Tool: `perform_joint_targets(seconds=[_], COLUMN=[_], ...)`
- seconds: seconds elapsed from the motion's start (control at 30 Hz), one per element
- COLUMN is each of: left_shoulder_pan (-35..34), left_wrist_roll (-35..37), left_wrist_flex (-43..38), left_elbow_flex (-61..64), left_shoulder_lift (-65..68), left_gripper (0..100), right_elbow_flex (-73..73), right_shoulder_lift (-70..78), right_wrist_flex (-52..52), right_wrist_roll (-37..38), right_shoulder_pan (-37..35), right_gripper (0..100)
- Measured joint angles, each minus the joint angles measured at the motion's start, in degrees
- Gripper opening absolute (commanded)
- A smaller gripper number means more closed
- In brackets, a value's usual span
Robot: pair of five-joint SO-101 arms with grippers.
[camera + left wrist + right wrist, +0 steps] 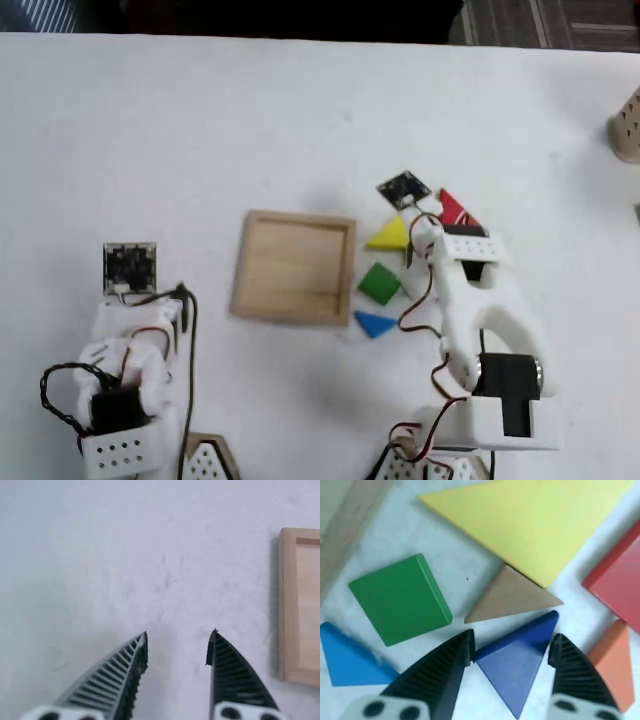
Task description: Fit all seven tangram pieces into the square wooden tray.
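The square wooden tray [295,267] lies in the middle of the table with nothing in it; its rim [287,605] also shows in the left wrist view. To its right lie a yellow triangle [390,235], a green square [380,283], a light blue triangle [374,323] and a red piece [455,208]. My right gripper [512,645] is open low over a dark blue triangle [517,665], one finger on each side of it. A tan triangle [512,597], an orange piece [615,660] and the yellow triangle [540,525] lie close by. My left gripper [180,637] is open over bare table, left of the tray.
The left arm [130,340] sits at the front left, well away from the tray. The right arm [465,310] reaches over the cluster of pieces. A pale perforated object [627,125] stands at the far right edge. The white table is bare behind the tray.
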Motion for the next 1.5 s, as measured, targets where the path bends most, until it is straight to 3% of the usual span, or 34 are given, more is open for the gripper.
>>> perform_joint_targets(seconds=[0.57,0.8,1.23,1.5], left_shoulder_pan=[0.0,0.0,0.0,0.0], left_wrist_roll=[0.0,0.0,0.0,0.0], left_wrist_flex=[0.0,0.0,0.0,0.0], left_elbow_flex=[0.0,0.0,0.0,0.0], left_shoulder_lift=[0.0,0.0,0.0,0.0], left_gripper=[21,21,21,21], right_elbow_flex=[0.0,-0.1,-0.1,-3.4], right_shoulder_lift=[-0.1,-0.1,-0.8,-3.5], right_wrist_flex=[4.0,3.9,3.7,10.8], right_wrist_roll=[1.4,1.8,-0.4,-0.8], right_shoulder_pan=[0.0,0.0,0.0,0.3], right_gripper=[23.2,11.5,12.4,28.3])
